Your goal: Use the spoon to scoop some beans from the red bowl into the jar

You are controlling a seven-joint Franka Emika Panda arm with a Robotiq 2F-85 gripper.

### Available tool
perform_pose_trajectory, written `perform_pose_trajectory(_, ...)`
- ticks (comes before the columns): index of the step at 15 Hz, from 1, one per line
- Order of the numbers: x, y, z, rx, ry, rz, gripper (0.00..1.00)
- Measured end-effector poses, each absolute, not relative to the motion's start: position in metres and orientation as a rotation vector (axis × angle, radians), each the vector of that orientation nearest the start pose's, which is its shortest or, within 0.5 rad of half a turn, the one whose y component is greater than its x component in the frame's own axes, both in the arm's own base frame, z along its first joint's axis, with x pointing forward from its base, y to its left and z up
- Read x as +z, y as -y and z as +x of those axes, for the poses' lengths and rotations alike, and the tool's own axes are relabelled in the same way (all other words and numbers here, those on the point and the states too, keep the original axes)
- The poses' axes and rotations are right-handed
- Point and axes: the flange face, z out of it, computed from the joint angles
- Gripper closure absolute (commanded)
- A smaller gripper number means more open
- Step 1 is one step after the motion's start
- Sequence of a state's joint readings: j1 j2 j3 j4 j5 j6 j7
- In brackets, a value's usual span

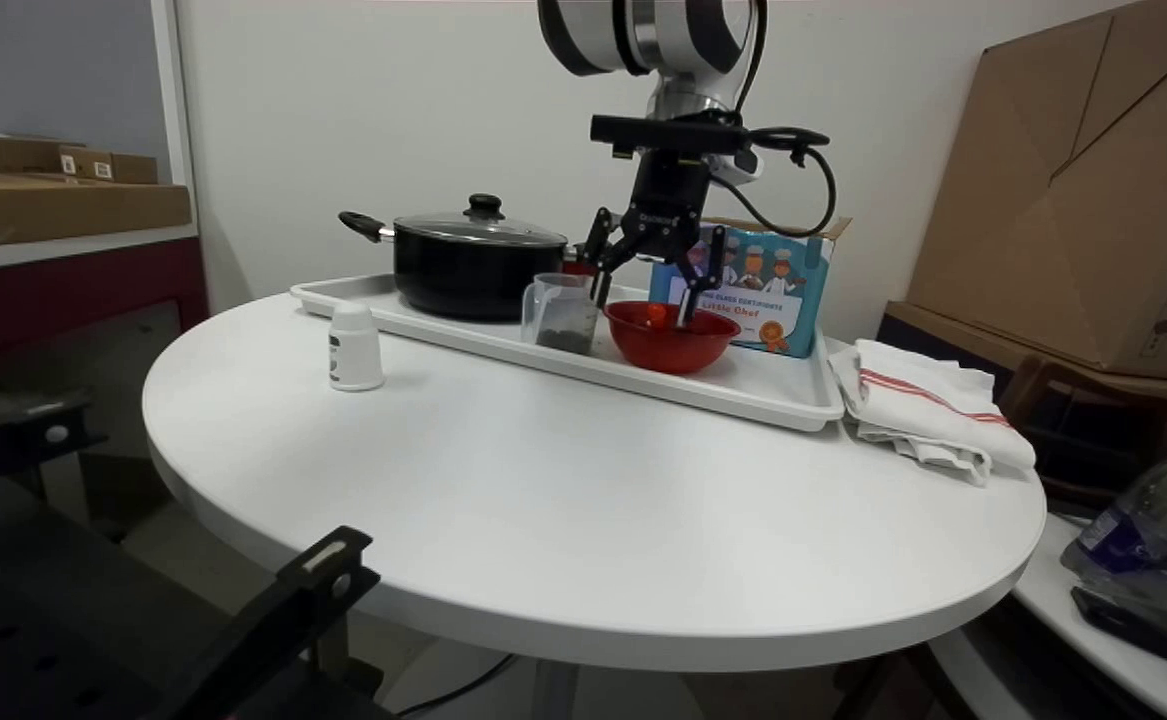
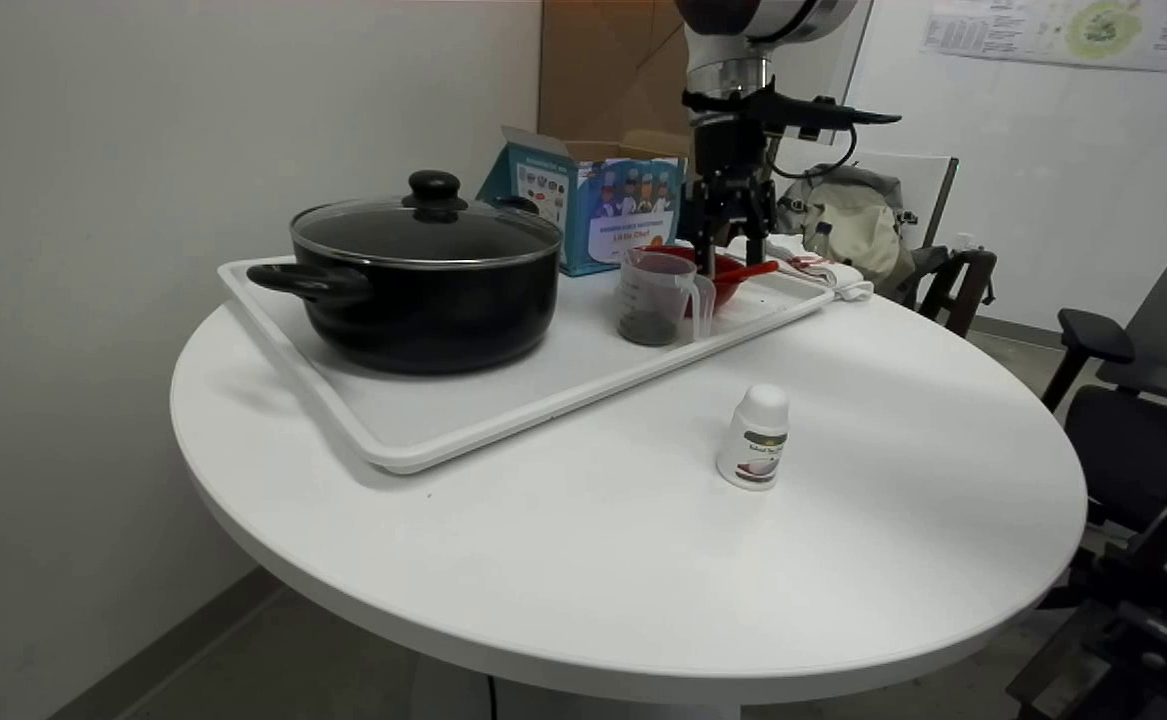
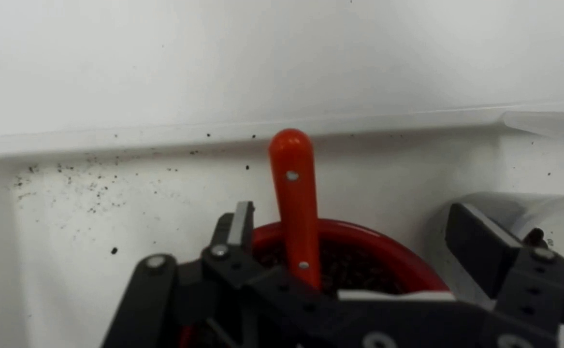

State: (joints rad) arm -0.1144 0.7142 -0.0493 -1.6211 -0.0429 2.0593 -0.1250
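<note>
The hand [image 2: 730,262], fingers apart, hangs at the red bowl [image 2: 728,293], which the jar [image 2: 654,298] partly hides

The bowl [image 1: 671,352] was round, shallow and glossy red, sitting upright towards the far edge of the tabletop [image 1: 583,500] in both exterior views, with dark beans [image 3: 359,266] inside. The spoon [image 2: 749,271] leaned out over its rim, the orange-red handle pointing to the tabletop's right edge in an exterior view, two pale rivets along it; the scoop end was hidden from me. Just beside the bowl, also towards the far edge, stood the jar [image 2: 655,292]: clear, upright, handled, marked with print, and filled a little way up with something dark.
</note>
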Motion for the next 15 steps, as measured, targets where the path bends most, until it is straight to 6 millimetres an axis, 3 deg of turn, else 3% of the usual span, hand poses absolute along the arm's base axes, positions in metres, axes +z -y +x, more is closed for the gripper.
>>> perform_pose_trajectory(3, 0.174, 0.109, 0.647, 0.477, -0.018, -3.133, 0.0)
perform_pose_trajectory(5, 0.171, 0.113, 0.646, 0.486, -0.028, -3.132, 0.13)
perform_pose_trajectory(7, 0.171, 0.118, 0.645, 0.488, -0.04, -3.132, 0.15)
perform_pose_trajectory(9, 0.171, 0.121, 0.644, 0.488, -0.049, -3.132, 0.24)
perform_pose_trajectory(10, 0.171, 0.123, 0.644, 0.488, -0.052, -3.132, 0.42)
perform_pose_trajectory(15, 0.172, 0.123, 0.644, 0.486, -0.054, -3.132, 0.79)
